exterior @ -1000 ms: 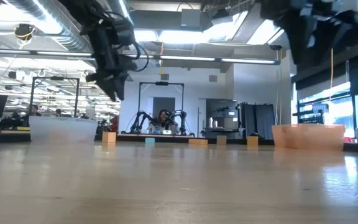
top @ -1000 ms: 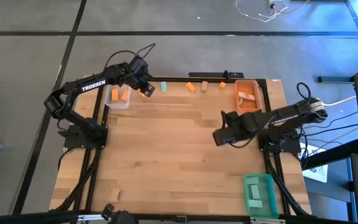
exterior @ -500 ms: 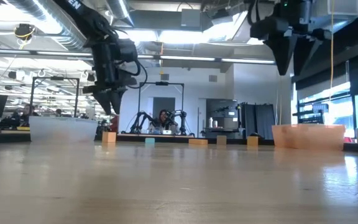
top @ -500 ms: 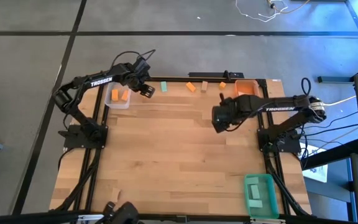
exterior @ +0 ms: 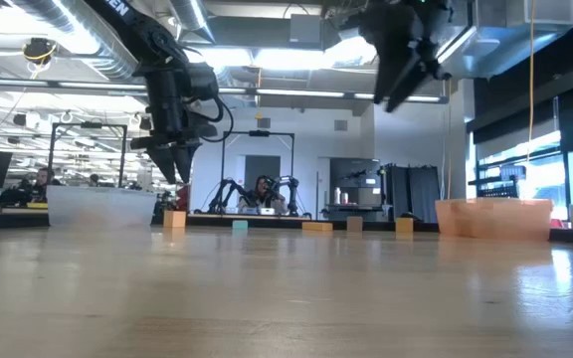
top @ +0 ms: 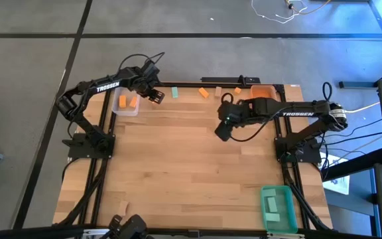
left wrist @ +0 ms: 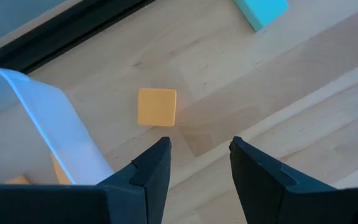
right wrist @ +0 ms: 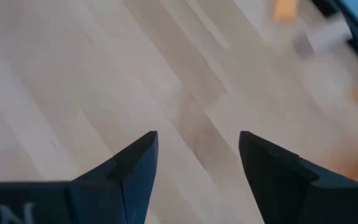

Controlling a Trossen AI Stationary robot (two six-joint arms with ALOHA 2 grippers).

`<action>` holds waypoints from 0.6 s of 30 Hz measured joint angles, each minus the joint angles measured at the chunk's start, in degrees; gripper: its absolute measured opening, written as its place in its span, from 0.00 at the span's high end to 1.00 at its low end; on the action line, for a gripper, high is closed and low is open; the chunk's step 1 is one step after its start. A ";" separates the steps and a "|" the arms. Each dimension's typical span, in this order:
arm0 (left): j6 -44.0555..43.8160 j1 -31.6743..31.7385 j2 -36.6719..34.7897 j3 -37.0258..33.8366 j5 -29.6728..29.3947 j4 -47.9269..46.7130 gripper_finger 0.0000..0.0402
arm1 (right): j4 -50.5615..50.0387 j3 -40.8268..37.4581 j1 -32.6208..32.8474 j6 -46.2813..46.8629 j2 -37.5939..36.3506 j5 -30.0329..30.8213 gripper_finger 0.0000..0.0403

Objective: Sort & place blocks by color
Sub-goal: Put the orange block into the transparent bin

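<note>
The left end effector (left wrist: pixel 197 163) hangs open and empty just over a small orange wooden cube (left wrist: pixel 156 107) beside the clear plastic bin (left wrist: pixel 42 134), apparently to pick it, while the right end effector (right wrist: pixel 194 163), also open and empty, hovers mid-desk (top: pixel 178 172).

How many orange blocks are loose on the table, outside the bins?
3 orange blocks: one beside the clear bin, ahead of the left gripper; one right of the teal block at the far edge; one near the orange bin. The right arm may hide more.
</note>
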 joint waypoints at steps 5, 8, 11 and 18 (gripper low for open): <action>-0.05 -0.02 0.00 0.00 -0.02 -1.15 0.62 | 7.16 0.00 0.02 -1.85 0.00 -0.02 0.44; -0.45 -0.02 0.00 0.00 -0.09 -1.95 0.62 | 11.15 0.00 0.02 -2.05 0.00 -0.06 0.44; -0.45 -0.02 0.00 0.00 -0.17 -2.60 0.62 | 14.03 0.00 0.02 -1.86 0.00 -0.04 0.44; -0.53 -0.02 -0.02 0.00 -0.19 -4.28 0.62 | 17.14 0.00 0.02 -1.96 0.00 -0.04 0.44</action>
